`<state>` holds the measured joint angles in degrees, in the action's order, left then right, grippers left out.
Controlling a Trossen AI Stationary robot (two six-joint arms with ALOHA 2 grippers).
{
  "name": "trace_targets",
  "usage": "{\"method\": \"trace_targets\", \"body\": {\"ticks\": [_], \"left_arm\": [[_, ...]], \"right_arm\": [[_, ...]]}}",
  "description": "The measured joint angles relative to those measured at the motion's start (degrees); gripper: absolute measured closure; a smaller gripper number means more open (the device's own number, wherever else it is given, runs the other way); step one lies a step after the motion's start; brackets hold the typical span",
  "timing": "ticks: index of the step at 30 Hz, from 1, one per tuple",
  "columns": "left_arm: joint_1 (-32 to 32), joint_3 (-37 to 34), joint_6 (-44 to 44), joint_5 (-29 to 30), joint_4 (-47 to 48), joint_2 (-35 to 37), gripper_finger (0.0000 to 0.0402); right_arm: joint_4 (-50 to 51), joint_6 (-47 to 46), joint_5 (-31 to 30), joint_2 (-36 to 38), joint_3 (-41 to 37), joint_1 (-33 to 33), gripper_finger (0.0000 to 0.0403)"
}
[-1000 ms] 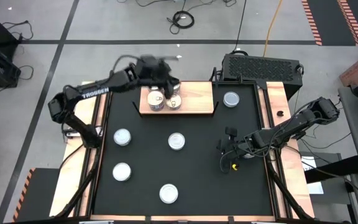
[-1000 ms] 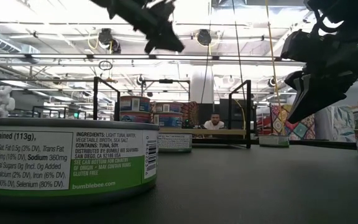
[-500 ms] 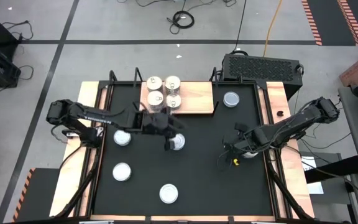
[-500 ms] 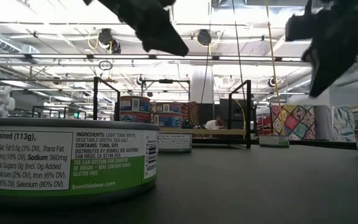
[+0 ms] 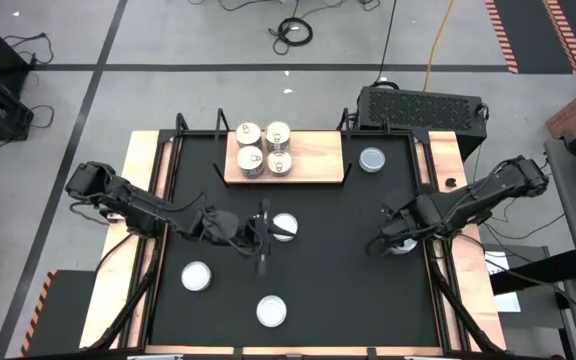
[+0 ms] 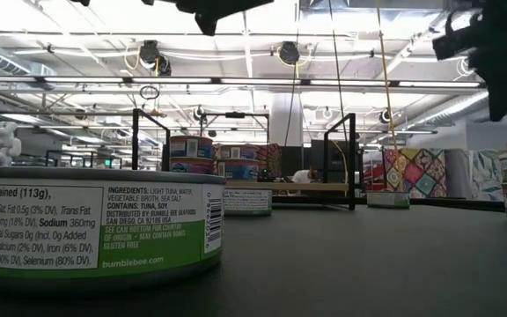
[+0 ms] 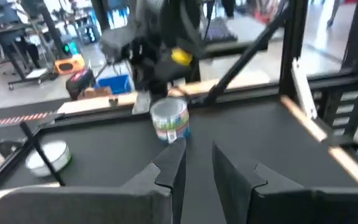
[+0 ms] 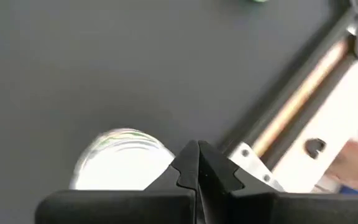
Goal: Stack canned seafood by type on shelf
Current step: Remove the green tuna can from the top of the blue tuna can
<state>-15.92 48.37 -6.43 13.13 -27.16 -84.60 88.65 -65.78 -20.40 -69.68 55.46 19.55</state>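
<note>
Overhead, a black table carries a light wooden shelf [image 5: 313,160] at its far edge. Four seafood tins [image 5: 264,147] already sit grouped on the shelf's left half; whether any are stacked cannot be told from above. Loose tins remain on the black surface: one beside the shelf [image 5: 372,159], one mid-table [image 5: 286,227], two nearer the front [image 5: 196,276], and one under the right arm [image 5: 400,244]. The left gripper [image 5: 262,236] reaches high across the table, just beside the mid-table tin, its fingers [image 7: 169,171] partly parted and holding nothing. The right gripper [image 5: 380,241] hangs near the right edge, pressed closed and empty. The job looks under half finished, with several tins left to shelve
</note>
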Motion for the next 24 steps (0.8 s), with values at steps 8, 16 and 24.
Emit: {"method": "trace_targets", "body": {"ticks": [8,16,24], "left_arm": [[-1.9,-0.1,3.1,-2.5,-1.5,-0.3,0.0320],[-5.7,-0.1,3.1,-2.5,-2.2,-0.9,0.0320],[-6.7,-0.1,1.5,-2.4,-0.9,-0.9,0.0320]], "right_arm": [[1.3,-2.4,-2.3,0.6,-2.2,-5.6,0.0403],[1.3,-3.1,-5.1,0.6,-2.2,-15.2,0.0403],[1.2,9.8,-3.3,0.6,-5.4,-26.8,0.0403]]}}
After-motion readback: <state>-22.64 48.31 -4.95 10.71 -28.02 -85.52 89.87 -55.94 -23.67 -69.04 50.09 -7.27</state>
